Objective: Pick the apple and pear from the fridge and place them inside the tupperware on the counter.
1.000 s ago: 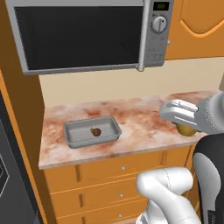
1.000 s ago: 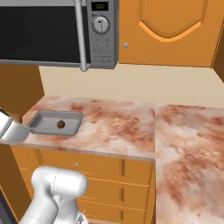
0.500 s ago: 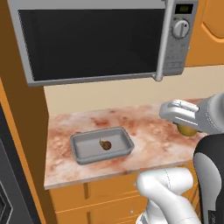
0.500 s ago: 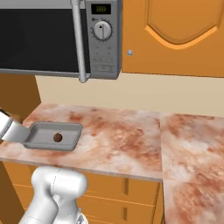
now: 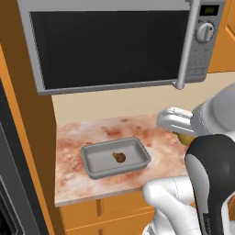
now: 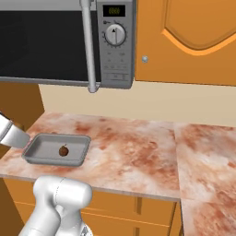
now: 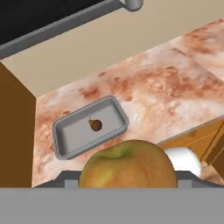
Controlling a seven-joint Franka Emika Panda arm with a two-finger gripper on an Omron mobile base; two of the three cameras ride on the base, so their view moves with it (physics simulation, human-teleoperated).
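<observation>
Smooth yellow-orange apple [image 7: 129, 165], green-tinged on top

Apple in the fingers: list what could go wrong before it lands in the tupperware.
1. The apple is held well off to one side of the tupperware, out past the counter edge. Released early, it would likely miss the box.
2. The pear already lies mid-tray. An apple dropped on it could bounce or knock it about.
3. The tray rim looks low, so a round apple let go from high up may roll out.
</observation>
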